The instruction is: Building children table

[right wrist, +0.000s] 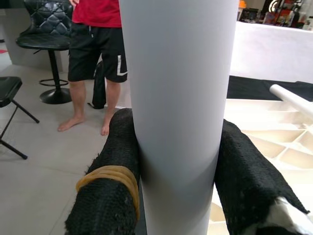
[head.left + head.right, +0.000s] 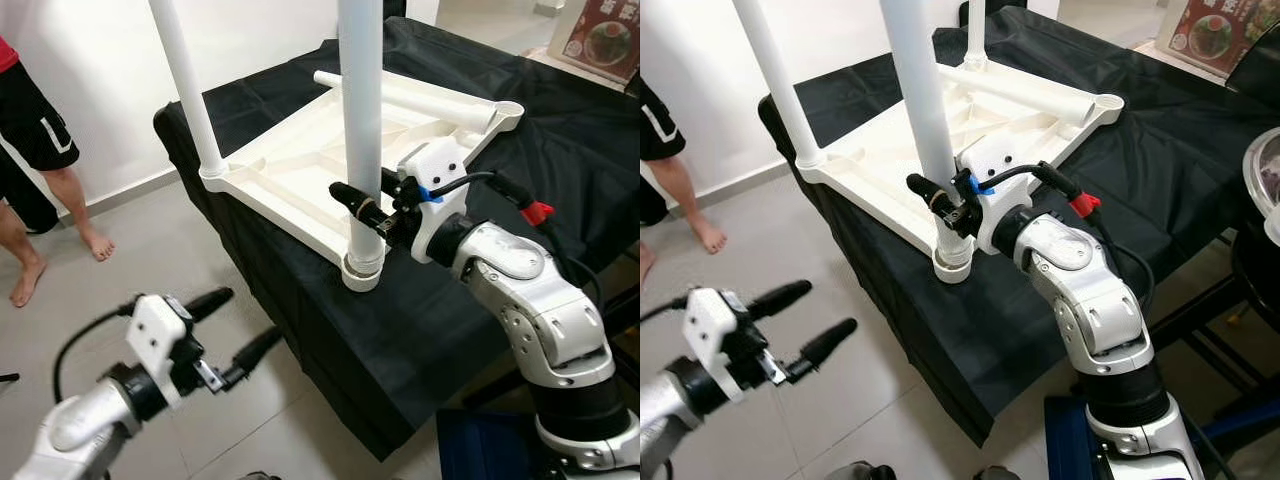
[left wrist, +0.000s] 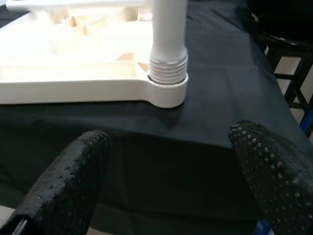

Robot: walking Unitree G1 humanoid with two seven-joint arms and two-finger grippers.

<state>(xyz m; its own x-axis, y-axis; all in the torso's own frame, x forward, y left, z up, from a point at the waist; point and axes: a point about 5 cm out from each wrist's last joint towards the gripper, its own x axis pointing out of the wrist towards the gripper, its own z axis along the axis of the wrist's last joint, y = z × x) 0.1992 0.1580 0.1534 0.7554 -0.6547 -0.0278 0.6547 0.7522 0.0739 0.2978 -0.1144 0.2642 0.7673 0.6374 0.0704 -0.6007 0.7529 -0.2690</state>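
At the tabletop's near corner, right claw [image 2: 372, 208] clamps leg [image 2: 361, 120]; left claw [image 2: 238, 335] gapes empty.

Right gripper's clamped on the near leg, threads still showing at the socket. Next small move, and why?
Probably keep turning that leg with the right gripper to screw it further in. The left wrist view shows exposed thread rings above the corner socket of the upturned tabletop, so it does not look seated. The left gripper hangs open beyond the table edge, off the work.
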